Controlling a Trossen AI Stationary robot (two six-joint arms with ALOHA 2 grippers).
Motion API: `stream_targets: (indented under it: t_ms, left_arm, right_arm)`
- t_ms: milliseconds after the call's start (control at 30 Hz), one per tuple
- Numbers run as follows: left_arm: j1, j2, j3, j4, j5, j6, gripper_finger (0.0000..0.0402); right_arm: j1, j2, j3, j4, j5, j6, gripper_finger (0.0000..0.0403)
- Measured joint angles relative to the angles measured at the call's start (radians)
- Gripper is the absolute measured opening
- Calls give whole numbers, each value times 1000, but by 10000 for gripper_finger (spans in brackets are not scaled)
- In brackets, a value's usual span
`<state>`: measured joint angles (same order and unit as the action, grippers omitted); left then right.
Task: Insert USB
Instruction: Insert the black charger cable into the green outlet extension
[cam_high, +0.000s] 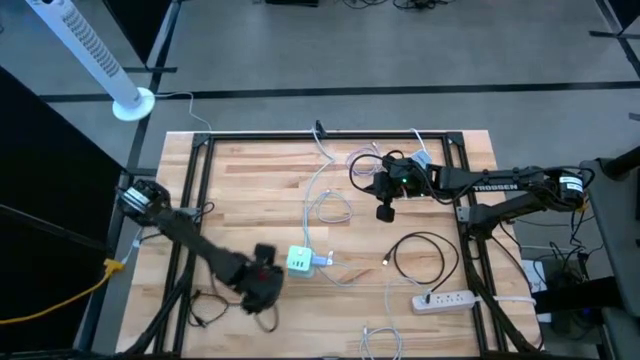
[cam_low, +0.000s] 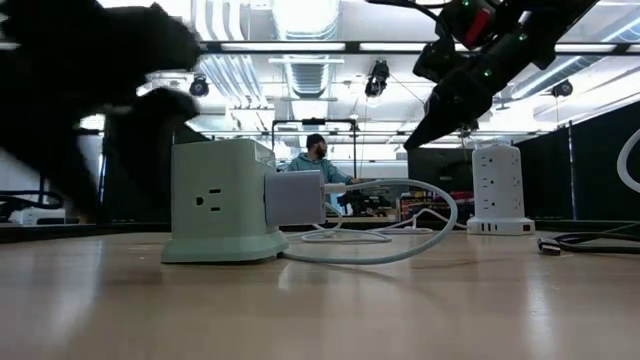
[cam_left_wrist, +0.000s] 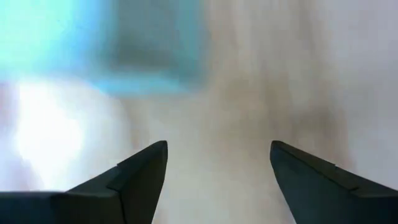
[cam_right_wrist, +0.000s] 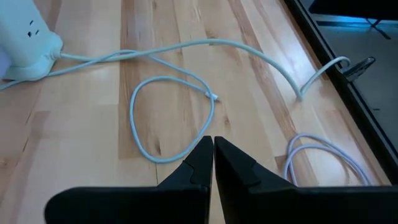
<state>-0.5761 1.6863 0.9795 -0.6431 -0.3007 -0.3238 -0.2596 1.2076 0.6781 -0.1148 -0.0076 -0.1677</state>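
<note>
left claw (cam_high: 268, 287) beside green power cube (cam_high: 299, 260)

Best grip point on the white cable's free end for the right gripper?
Grip just behind the loose tip of the white cable, coming straight down. It lies flat on the table at the loop's edge, clear of other cords. The shut right gripper must open first.

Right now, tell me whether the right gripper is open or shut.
Shut. The right gripper has its two dark fingers pressed together, holding nothing, above the white cable.
</note>
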Motion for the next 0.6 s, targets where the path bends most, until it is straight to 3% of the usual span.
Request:
stream_targets:
  t_ms: [100,267,400,600]
  left_arm:
    - [81,-2,59,-21,8,14,274]
    - [121,-3,73,-166,286,-105,274]
    - [57,-4,14,-194,505,-240,274]
    - [-123,-3,-44,-128,554,-381,274]
  right_arm:
    - [0,0,0,-22,0,15,0]
    - [0,1,-1,-70,0,18,0]
    - [0,1,-6,-67,0,10,0]
    - [0,1,-13,-59,2,-34,0]
